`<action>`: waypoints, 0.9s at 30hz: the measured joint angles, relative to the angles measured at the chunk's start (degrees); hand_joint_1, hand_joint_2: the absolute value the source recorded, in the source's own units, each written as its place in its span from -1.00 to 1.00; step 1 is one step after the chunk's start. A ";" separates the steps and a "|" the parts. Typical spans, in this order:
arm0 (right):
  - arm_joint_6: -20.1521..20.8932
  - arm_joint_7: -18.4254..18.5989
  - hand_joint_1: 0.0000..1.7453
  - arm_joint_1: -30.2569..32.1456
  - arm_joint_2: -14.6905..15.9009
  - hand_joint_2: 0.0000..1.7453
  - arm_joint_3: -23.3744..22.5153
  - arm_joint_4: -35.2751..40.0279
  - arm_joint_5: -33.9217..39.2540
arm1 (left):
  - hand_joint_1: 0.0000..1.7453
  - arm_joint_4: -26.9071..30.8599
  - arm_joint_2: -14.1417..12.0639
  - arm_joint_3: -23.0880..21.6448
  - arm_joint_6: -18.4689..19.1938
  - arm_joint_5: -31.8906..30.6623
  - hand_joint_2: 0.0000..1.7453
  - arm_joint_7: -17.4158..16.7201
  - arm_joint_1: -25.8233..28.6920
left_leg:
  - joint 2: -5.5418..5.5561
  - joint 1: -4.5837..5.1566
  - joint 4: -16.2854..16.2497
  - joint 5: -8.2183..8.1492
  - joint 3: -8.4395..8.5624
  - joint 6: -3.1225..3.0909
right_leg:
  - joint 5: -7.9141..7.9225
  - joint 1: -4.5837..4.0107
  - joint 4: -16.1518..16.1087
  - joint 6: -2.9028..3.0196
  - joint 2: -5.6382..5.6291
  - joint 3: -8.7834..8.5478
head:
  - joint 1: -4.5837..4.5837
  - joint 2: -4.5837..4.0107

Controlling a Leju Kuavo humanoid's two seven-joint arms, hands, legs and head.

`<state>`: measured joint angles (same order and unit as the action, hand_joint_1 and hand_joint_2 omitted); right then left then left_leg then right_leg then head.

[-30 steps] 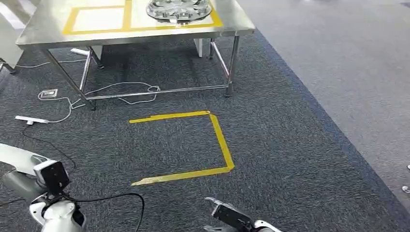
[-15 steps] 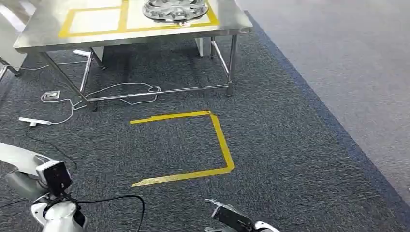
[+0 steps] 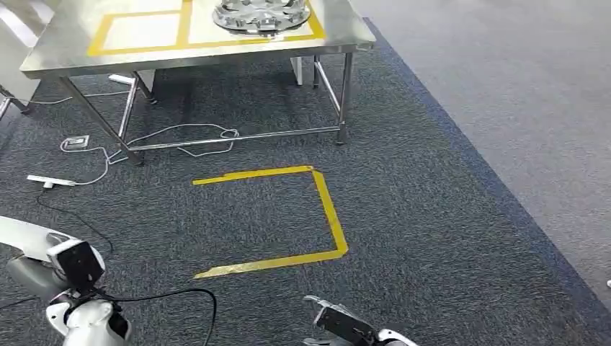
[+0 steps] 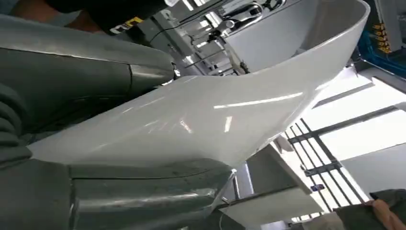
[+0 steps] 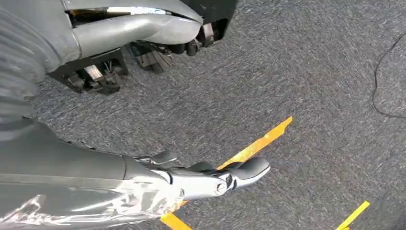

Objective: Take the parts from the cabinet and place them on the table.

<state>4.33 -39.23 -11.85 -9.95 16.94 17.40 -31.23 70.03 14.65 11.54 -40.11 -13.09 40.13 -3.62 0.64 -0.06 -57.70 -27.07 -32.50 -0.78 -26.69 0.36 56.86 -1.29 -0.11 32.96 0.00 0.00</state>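
Note:
A round silver part lies on the steel table, inside a yellow taped rectangle at the table's right end. Both my arms hang low, far from the table. My right hand hangs over the dark carpet with its fingers stretched out and nothing in it. Its wrist appears at the bottom edge of the head view. My left hand is seen close up beside a white glossy curved shell; how its fingers lie is unclear. My left forearm is at the lower left.
A yellow taped square outline marks the carpet in front of the table. Cables and a power strip lie under and left of the table. Lighter grey floor runs along the right.
The whole picture has shifted slightly, so the table sits a little further left and lower in the frame. My arms have barely moved.

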 joint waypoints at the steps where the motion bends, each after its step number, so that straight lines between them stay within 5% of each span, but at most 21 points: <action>1: -0.04 0.00 -1.00 0.00 -0.02 1.00 0.02 0.00 0.02 | 1.00 0.00 -0.05 -0.02 -0.02 0.00 1.00 0.00 -0.01 | -0.01 0.05 0.18 0.06 0.00 -0.38 | 0.07 0.04 -0.11 -0.11 0.01 -0.06 | -0.09 0.00; 4: -0.07 -0.09 -1.00 -0.09 -0.13 1.00 0.02 0.04 0.07 | 1.00 0.02 0.04 -0.11 -0.02 0.00 1.00 0.00 -0.04 | -0.18 -0.62 3.07 1.43 1.54 -1.15 | -1.19 -0.29 1.21 -0.59 -0.04 0.72 | 0.15 -0.02; 6: -0.09 -0.07 -1.00 -0.11 -0.13 1.00 0.04 0.04 0.11 | 1.00 0.00 0.04 -0.13 0.00 0.00 1.00 0.00 -0.05 | -0.19 -0.65 2.99 1.36 1.53 -1.31 | -5.24 0.08 9.89 -1.05 -0.06 4.88 | 0.39 0.00; 8: -0.09 0.00 -1.00 0.20 -0.09 1.00 0.04 0.00 0.11 | 1.00 0.00 0.04 -0.11 -0.02 0.02 1.00 0.00 0.03 | -0.17 -0.65 2.95 1.09 1.56 -1.19 | -7.34 0.38 17.33 -1.63 -0.03 9.10 | 0.37 0.00; 10: -0.11 -0.02 -1.00 0.29 -0.09 1.00 0.04 0.00 0.11 | 1.00 -0.07 0.04 -0.11 0.00 -0.02 1.00 0.00 0.10 | -0.02 -0.93 2.84 0.40 1.89 -0.63 | -4.25 0.84 14.75 -2.13 0.00 8.36 | 0.37 0.00; 12: -0.13 -0.02 -1.00 0.25 -0.09 1.00 0.04 0.00 0.11 | 1.00 -0.09 0.06 -0.11 0.00 -0.13 1.00 0.00 0.11 | 0.16 -1.47 2.20 -0.72 2.68 0.30 | 1.26 1.55 4.16 -2.85 0.08 2.98 | 0.39 0.00; 13: -0.13 -0.02 -1.00 0.22 -0.11 1.00 0.04 0.00 0.11 | 1.00 -0.09 0.06 -0.11 0.00 -0.35 1.00 0.00 0.07 | 0.17 -1.49 1.96 -1.26 2.75 0.88 | 0.32 1.64 1.62 -3.31 -0.20 1.20 | 0.48 0.00; 15: -0.13 0.00 -1.00 0.20 -0.13 1.00 0.11 0.00 0.11 | 1.00 -0.09 0.02 -0.09 0.00 -0.70 1.00 0.00 0.06 | 0.20 -1.09 1.29 -2.07 2.59 1.52 | -0.75 1.38 0.93 -1.24 -0.55 0.35 | 0.76 0.00; 19: -0.13 -0.02 -1.00 0.37 -0.13 1.00 0.35 -0.02 0.22 | 1.00 -0.09 0.00 -0.04 -0.02 -0.63 1.00 0.00 0.12 | -0.28 -1.43 -0.31 -3.05 2.62 2.22 | -1.20 1.28 1.35 0.14 -0.51 -0.30 | 0.39 0.00; 21: -0.13 -0.02 -1.00 0.30 -0.13 1.00 0.39 -0.02 0.33 | 1.00 -0.09 0.00 -0.04 -0.02 -0.61 1.00 0.00 0.13 | -0.35 -1.34 -8.34 -6.01 -1.68 2.14 | -1.85 1.02 1.28 0.97 -0.45 -0.96 | 0.33 0.00; 23: -0.11 -0.02 -1.00 0.41 -0.13 1.00 0.48 -0.02 0.35 | 1.00 -0.09 -0.02 -0.02 0.00 -0.59 1.00 0.00 0.25 | -0.35 -1.27 -17.39 -8.06 -7.85 1.83 | -2.69 0.58 1.28 1.32 -0.45 -1.69 | 0.33 0.00; 25: -0.11 -0.02 -1.00 0.66 -0.13 1.00 0.48 -0.07 0.35 | 1.00 -0.09 -0.04 -0.02 -0.02 -0.44 1.00 0.00 0.38 | -0.34 -0.98 -16.79 -4.40 -9.58 1.10 | -3.67 0.21 1.28 1.45 -0.61 -2.90 | 0.31 0.00; 27: -0.11 -0.02 -1.00 0.72 -0.13 1.00 0.50 -0.07 0.37 | 1.00 -0.09 -0.07 -0.04 0.00 -0.39 1.00 0.00 0.37 | -0.34 -0.41 -8.82 2.95 -7.39 -0.03 | -4.98 -0.08 1.23 1.41 -0.66 -4.78 | 0.33 0.00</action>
<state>4.22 -39.26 -11.13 -10.08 17.44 17.33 -30.86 69.94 14.58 11.50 -40.11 -13.49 40.13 -3.25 0.30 -0.48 -66.52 -24.11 -39.88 -0.80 -31.66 0.28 58.09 0.11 -0.77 28.18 0.33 0.00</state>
